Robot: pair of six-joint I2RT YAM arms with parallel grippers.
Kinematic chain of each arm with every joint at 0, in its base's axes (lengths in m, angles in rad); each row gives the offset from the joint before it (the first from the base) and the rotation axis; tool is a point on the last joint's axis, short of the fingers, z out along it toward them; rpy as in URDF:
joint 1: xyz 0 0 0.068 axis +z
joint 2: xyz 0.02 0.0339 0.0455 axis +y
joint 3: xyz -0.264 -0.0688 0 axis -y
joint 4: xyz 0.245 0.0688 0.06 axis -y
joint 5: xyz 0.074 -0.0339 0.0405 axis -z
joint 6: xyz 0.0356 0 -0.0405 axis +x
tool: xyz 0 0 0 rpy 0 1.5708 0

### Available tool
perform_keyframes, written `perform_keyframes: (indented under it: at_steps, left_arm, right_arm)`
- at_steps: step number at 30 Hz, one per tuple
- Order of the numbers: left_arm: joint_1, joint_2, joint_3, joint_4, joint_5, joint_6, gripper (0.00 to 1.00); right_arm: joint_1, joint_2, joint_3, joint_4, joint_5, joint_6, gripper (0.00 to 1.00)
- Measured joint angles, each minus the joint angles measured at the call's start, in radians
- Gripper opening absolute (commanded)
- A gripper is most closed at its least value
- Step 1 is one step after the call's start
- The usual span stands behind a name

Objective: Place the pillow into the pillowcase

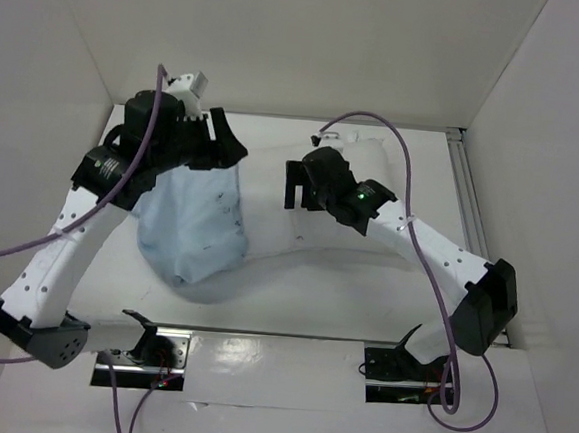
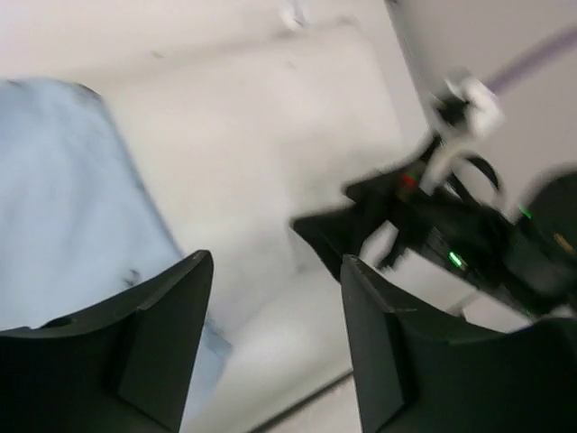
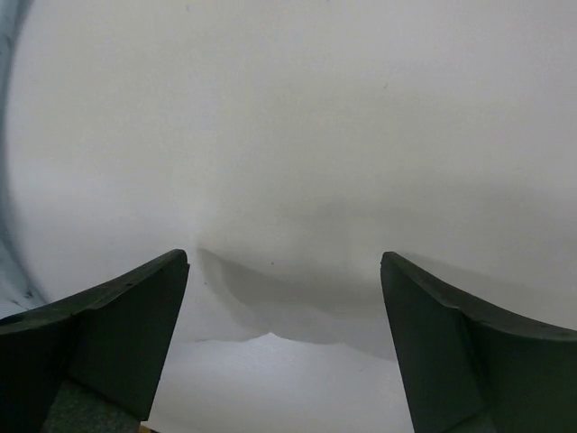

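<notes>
The pillow (image 1: 270, 215) lay across the table (image 1: 363, 303), its left end sheathed in the pillowcase (image 1: 193, 234) and its right part bare. The light blue sack hung limp and wrinkled around that left end.

The left gripper (image 1: 222, 151) hovered partway along the pillow, high above the far end of the sack's mouth. From the left wrist, its 2 fingers (image 2: 162, 334) stood spread, the gripper (image 2: 275, 307) holding nothing; white pillow (image 2: 261, 162) showed between them, blue pillowcase (image 2: 63, 207) lay to the left of it, and the right arm (image 2: 451, 234) showed as a blur beyond the pillow's right side.

The right gripper (image 1: 294, 187) sat over the bare middle of the pillow. From the right wrist, its jaws were wide apart, the gripper (image 3: 284, 307) empty, above plain white pillow (image 3: 297, 135), with a sliver of pillowcase (image 3: 11, 262) at the left edge.
</notes>
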Motion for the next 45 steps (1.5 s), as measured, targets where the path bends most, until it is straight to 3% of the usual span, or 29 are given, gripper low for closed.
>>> perform_keyframes:
  at_steps: [5,11,15,19,20,21,23,25,26,29,30,31,36,39,45]
  left_arm:
    - [0.049,0.272,0.257,-0.083,-0.209,-0.011,0.83]
    - [0.056,0.754,0.536,-0.198,-0.420,-0.010,0.83]
    - [0.056,0.908,0.599,-0.293,-0.512,-0.008,0.76]
    - [0.057,0.930,0.609,-0.311,-0.565,-0.011,0.50]
    - [0.056,0.929,0.611,-0.314,-0.574,-0.012,0.33]
    - [0.058,0.928,0.611,-0.316,-0.581,-0.015,0.26]
    - [0.059,0.928,0.611,-0.330,-0.586,-0.007,0.17]
    - [0.062,0.928,0.611,-0.338,-0.588,-0.001,0.01]
    - [0.063,0.928,0.611,-0.339,-0.588,0.005,0.00]
    - [0.065,0.928,0.612,-0.345,-0.583,0.026,0.00]
    - [0.066,0.928,0.616,-0.350,-0.577,0.034,0.00]
    - [0.068,0.928,0.621,-0.353,-0.567,0.042,0.00]
    - [0.075,0.901,0.662,-0.351,-0.431,0.096,0.00]
    - [0.061,0.886,0.750,-0.360,-0.317,0.105,0.00]
    - [-0.015,0.839,0.840,-0.331,-0.085,0.082,0.00]
  right_arm:
    - [-0.067,-0.001,0.108,-0.028,0.055,-0.037,0.99]
    - [-0.370,0.006,0.154,-0.041,0.027,-0.059,0.99]
    - [-0.548,0.037,0.143,-0.060,-0.033,-0.058,0.99]
    - [-0.612,0.054,0.068,-0.064,-0.092,-0.053,0.99]
    - [-0.617,0.060,0.038,-0.063,-0.118,-0.051,0.99]
    - [-0.621,0.067,0.012,-0.061,-0.139,-0.048,0.99]
    - [-0.624,0.088,-0.032,-0.045,-0.183,-0.039,0.99]
    - [-0.626,0.108,-0.066,-0.008,-0.231,-0.029,0.99]
    - [-0.631,0.117,-0.083,0.019,-0.263,-0.024,0.99]
    - [-0.647,0.128,-0.131,0.113,-0.381,-0.012,0.39]
    - [-0.648,0.128,-0.146,0.146,-0.419,-0.008,0.08]
    - [-0.649,0.127,-0.158,0.174,-0.454,0.005,0.00]
    - [-0.649,0.078,-0.180,0.218,-0.520,0.035,0.00]
    - [-0.645,0.037,-0.132,0.159,-0.525,0.039,0.00]
    - [-0.571,-0.080,0.034,0.068,-0.410,0.026,0.00]
